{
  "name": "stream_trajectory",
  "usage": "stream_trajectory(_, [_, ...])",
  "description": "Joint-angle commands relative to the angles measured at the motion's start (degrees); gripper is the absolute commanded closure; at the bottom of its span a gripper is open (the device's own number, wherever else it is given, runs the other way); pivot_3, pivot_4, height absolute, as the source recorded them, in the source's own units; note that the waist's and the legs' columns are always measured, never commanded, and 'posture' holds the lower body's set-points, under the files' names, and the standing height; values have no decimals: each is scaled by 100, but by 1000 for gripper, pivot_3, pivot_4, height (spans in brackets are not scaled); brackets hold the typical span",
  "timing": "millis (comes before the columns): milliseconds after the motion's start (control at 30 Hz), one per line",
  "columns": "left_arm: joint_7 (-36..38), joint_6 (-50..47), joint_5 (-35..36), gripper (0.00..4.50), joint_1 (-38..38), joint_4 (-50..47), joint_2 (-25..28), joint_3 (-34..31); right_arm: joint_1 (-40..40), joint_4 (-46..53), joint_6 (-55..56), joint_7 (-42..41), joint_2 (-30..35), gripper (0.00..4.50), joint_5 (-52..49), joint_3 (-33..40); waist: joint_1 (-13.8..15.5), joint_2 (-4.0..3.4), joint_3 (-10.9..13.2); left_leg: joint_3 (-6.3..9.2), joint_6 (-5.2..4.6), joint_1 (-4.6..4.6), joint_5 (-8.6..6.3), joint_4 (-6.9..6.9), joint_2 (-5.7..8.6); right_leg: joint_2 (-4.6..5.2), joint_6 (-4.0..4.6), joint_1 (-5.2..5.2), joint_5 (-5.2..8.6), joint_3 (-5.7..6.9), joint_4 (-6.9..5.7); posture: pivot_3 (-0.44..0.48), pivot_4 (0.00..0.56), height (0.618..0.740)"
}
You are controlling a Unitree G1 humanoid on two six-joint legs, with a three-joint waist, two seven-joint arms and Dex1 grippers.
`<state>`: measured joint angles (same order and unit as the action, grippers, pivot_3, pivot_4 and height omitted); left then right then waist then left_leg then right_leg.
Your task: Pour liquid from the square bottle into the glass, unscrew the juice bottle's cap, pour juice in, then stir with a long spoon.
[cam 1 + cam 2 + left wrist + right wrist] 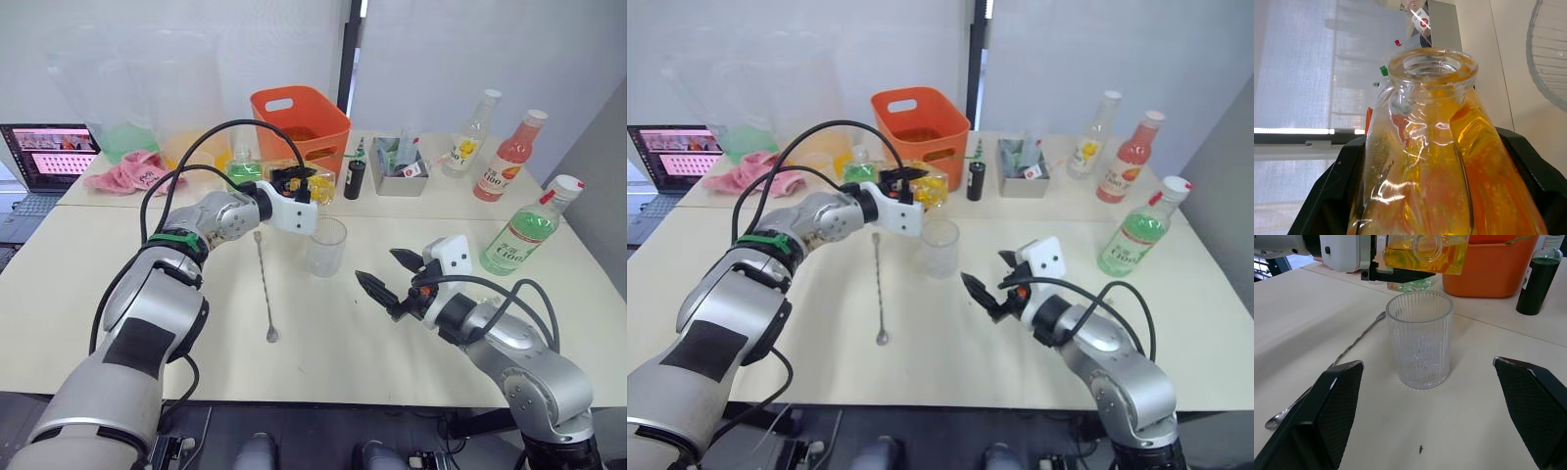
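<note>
My left gripper (297,182) is shut on the square bottle (315,186), which holds yellow-orange liquid. The bottle is uncapped and tipped nearly level, its open mouth (1432,66) facing the ribbed glass (326,246) from just above and behind the rim. The glass (1420,340) looks empty, and no stream shows. A long spoon (265,285) lies flat on the table left of the glass. To the right of the glass, low over the table, my right gripper (376,265) is open and points at it. Which capped bottle is the juice bottle I cannot tell.
A green bottle (530,230), a red one (509,157) and a clear one (469,132) stand at the right. Behind the glass are an orange basket (299,117), a small dark bottle (354,179) and a grey box (397,168). A laptop (44,155) and pink cloth (132,172) lie far left.
</note>
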<state>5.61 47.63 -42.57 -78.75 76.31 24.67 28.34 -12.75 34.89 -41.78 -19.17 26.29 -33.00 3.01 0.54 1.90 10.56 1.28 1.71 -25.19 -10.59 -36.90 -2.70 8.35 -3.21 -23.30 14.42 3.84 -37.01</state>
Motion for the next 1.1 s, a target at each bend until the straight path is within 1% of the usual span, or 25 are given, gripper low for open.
stream_trajectory(33, [-381, 79, 84, 1686, -495, -215, 63, -85, 9, 272, 4, 14, -8, 0, -117, 168, 0, 0, 0, 0, 0, 0, 0, 0, 0, 0, 0, 0, 0, 0, 0, 0, 150, 739])
stream_trajectory(667, [-631, -150, -198, 1686, -593, -130, -53, 178, 101, 344, 1, 102, 5, 0, -249, 197, 3, 0, 0, 0, 1, 0, 1, 0, 0, 0, 0, 0, 0, 0, -1, 0, 150, 739])
stream_trajectory(1100, [-934, -293, -420, 1686, -667, -109, -72, 350, 148, 380, 17, 143, -8, 0, -271, 176, -1, 0, 0, 0, 1, 0, 1, -1, 0, 0, 0, -1, 0, 0, -3, 0, 150, 739])
